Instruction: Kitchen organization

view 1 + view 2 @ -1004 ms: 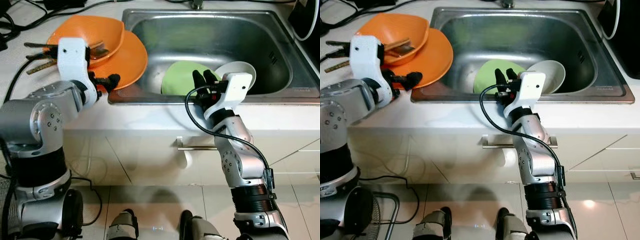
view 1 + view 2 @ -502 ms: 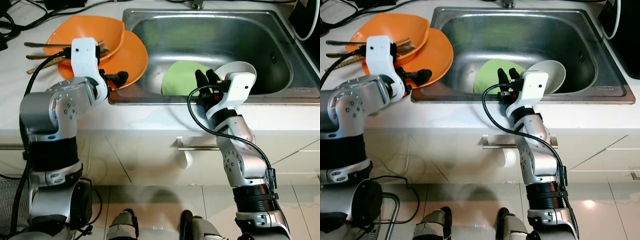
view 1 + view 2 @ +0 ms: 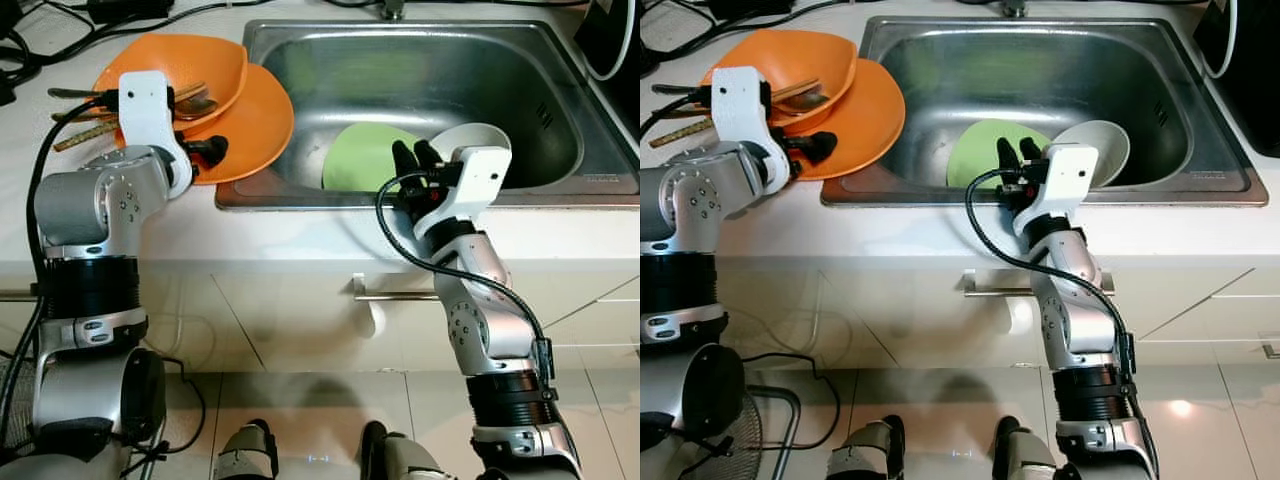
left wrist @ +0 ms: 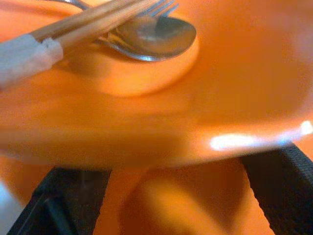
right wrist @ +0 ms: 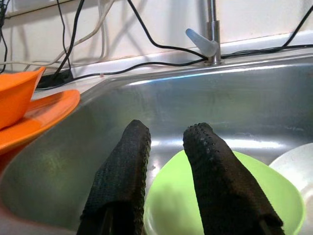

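Looking down through the left eye view, we see a steel sink set in a white counter, with a green plate and a white bowl lying at its near wall. The right gripper hangs over the near rim above the green plate. On the counter to the left, an orange bowl holding cutlery sits on an orange plate; the left gripper reaches over that plate's near edge.

In the left wrist view, we find its two black fingers set well apart, straddling the orange bowl's underside, a spoon inside.

In the right wrist view, the fingers stand slightly apart, gripping nothing, above the green plate, a faucet at the far side.
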Controlling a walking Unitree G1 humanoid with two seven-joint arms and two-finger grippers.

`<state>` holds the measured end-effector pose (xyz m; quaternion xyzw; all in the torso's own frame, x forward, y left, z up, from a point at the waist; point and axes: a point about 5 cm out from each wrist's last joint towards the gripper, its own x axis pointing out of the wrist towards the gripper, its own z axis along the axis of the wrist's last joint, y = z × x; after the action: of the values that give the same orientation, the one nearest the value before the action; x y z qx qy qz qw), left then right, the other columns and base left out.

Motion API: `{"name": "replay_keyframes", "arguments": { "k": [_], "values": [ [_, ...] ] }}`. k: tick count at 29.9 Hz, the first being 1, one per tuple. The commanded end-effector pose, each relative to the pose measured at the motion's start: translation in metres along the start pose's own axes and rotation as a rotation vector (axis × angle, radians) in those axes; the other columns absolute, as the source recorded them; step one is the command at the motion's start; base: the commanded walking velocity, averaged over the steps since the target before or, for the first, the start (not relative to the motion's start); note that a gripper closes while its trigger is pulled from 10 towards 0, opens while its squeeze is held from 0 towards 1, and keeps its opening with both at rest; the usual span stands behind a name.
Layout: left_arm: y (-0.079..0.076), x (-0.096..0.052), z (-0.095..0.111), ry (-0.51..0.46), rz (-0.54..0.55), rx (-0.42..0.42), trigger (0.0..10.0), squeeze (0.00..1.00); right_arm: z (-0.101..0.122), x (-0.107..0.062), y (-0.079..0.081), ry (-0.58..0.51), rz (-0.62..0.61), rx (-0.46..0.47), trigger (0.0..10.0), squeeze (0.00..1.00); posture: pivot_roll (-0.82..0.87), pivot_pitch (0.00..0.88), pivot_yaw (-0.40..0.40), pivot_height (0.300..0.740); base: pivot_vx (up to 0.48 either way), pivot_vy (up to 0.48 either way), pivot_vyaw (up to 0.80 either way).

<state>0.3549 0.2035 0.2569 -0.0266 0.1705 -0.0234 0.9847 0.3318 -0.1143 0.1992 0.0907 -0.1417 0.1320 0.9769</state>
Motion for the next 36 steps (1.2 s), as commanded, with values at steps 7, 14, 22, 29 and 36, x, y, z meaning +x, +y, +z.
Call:
{"name": "replay_keyframes", "arguments": {
  "k": [7, 14, 22, 29, 36],
  "values": [
    [0.019, -0.015, -0.032, 0.179, 0.042, -0.005, 10.0, 0.0, -0.003, -0.001, -0.001, 0.016, -0.004, 0.009, 10.0, 0.0, 0.16, 0.197, 0.041, 0.74, 0.0, 0.0, 0.0],
    [0.029, -0.035, -0.031, 0.182, 0.075, 0.008, 10.0, 0.0, -0.005, 0.001, 0.002, 0.019, 0.011, 0.019, 10.0, 0.0, 0.18, 0.195, 0.034, 0.74, 0.0, 0.0, 0.0],
    [0.033, -0.05, -0.033, 0.185, 0.102, 0.014, 10.0, 0.0, -0.005, 0.002, 0.002, 0.021, 0.016, 0.02, 10.0, 0.0, 0.19, 0.198, 0.024, 0.74, 0.0, 0.0, 0.0],
    [0.04, -0.058, -0.042, 0.196, 0.143, 0.021, 10.0, 0.0, -0.006, 0.003, 0.003, 0.025, 0.023, 0.022, 10.0, 0.0, 0.19, 0.2, 0.016, 0.74, 0.0, 0.0, 0.0],
    [0.021, -0.054, -0.022, 0.014, 0.113, 0.072, 10.0, 0.0, -0.005, 0.004, 0.002, 0.021, 0.025, 0.02, 10.0, 0.0, 0.18, 0.196, 0.011, 0.74, 0.0, 0.0, 0.0]
  ]
}}
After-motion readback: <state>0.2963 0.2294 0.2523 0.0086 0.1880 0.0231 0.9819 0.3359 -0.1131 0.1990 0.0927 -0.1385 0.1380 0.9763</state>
